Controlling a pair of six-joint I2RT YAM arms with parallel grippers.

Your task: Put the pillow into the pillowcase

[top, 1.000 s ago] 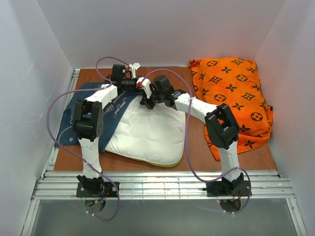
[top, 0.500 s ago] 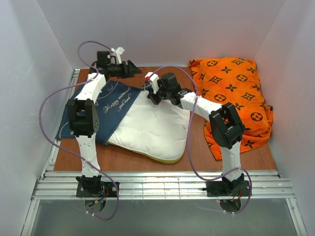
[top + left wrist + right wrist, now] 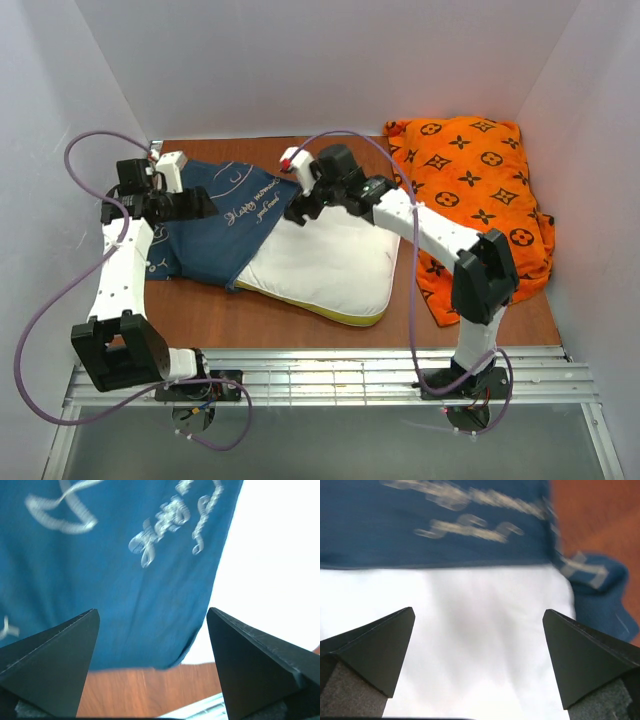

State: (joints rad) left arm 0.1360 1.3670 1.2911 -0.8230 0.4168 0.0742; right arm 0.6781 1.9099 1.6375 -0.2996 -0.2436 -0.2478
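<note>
Swung leftward, left tool (image 3: 198,205) gapes empty, likewise right tool (image 3: 300,213) (pillowcase (image 3: 232,225) edge overlaps pillow (image 3: 325,265)).

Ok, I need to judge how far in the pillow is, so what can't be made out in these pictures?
Top view: whether and how far the pillow reaches inside the pillowcase; the navy fabric covers that corner.
Top view: part of the pillowcase's left side, behind the left arm.
Both wrist views: the white writing, blurred past reading.
Top view: the orange cloth's near left side, behind the right arm.
</note>
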